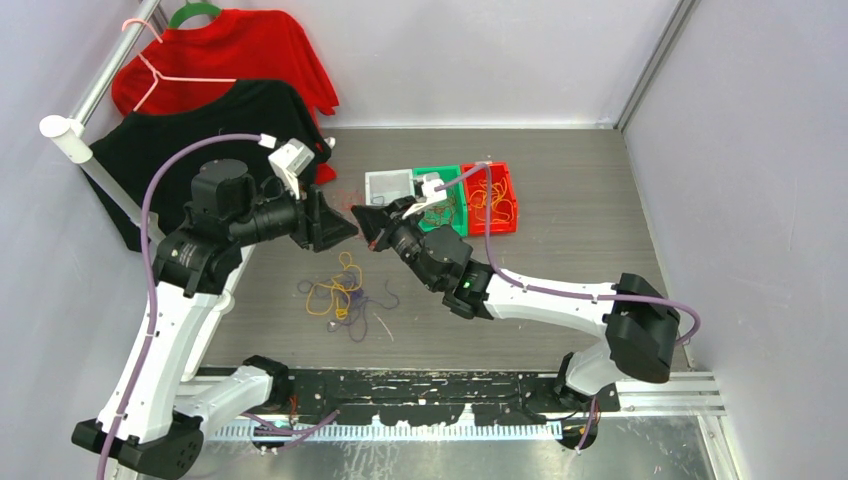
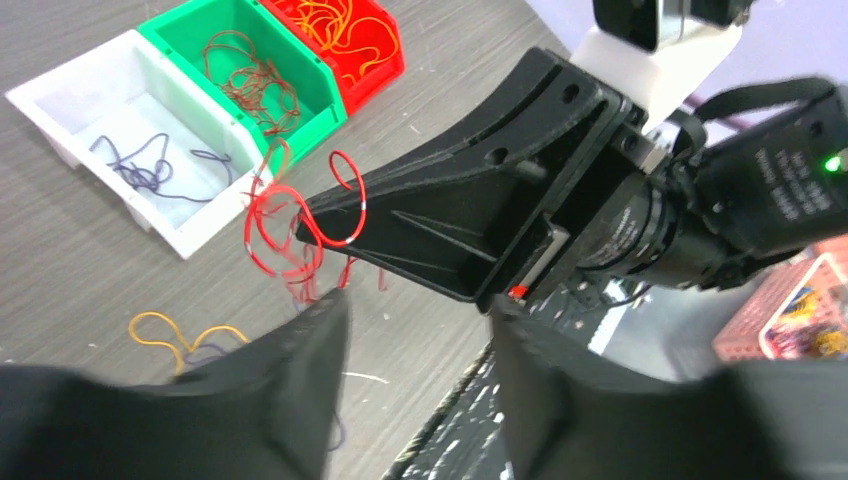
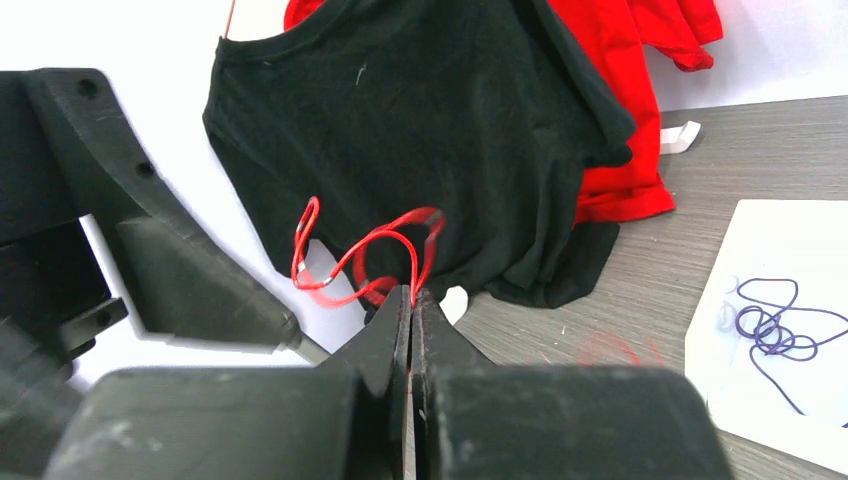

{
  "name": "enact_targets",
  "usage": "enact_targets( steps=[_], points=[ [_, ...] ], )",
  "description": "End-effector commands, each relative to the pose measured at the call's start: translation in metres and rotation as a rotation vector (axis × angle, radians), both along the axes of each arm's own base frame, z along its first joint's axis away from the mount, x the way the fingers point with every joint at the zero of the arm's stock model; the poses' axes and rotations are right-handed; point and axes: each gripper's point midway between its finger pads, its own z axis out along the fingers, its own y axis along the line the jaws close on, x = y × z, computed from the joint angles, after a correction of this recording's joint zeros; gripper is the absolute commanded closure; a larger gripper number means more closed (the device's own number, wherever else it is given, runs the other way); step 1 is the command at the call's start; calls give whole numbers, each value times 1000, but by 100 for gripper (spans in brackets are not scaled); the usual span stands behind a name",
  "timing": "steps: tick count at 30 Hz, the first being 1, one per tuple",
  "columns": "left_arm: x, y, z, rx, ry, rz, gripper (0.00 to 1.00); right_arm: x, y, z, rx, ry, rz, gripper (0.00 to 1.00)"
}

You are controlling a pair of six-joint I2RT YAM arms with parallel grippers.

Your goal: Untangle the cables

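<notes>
Right gripper [image 3: 411, 305]: squeezed fully together on a thin red cable [image 3: 352, 262], pinched at the very fingertips; held up above the table [image 1: 590, 200], tips aimed at the other arm.
Red cable: hung from those tips in several loose loops, curling upward and sideways in the right wrist view; could not tell whether the lowest strands reached the table.
Left gripper [image 2: 415, 335]: about half open with nothing between the fingers; sat just beside the right gripper, nose to nose with it, over the middle of the table.
Loose cables [image 1: 340, 293]: lay in a small orange and purple tangle on the table, below and nearer than the two grippers.
White bin [image 2: 190, 235]: held purple cables [image 2: 150, 172].
Green bin [image 2: 300, 125]: stood touching the white bin, held red-brown cables [image 2: 255, 85].
Red bin [image 2: 378, 72]: stood touching the green bin, held orange cables [image 2: 335, 25].
Backdrop: black shirt [image 1: 200, 135] and red shirt [image 1: 245, 50] hung at the far left corner.
</notes>
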Motion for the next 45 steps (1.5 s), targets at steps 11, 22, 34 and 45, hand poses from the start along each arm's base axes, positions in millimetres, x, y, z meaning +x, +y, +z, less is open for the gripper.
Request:
enact_targets(
  steps=[11, 22, 34, 45],
  points=[
    [-12, 2, 13, -87, -136, -1, 11, -51, -11, 72, 199, -20, 234, 99],
    [-31, -18, 47, -231, -120, -133, 67, -87, -2, 86, 246, 26, 448, 99],
    [-40, -10, 59, -228, -162, -99, 87, -80, -30, 72, 163, 11, 333, 99],
    [-17, 12, 54, -134, -250, 70, 99, -64, -65, 55, -35, -26, 164, 99]
  ],
)
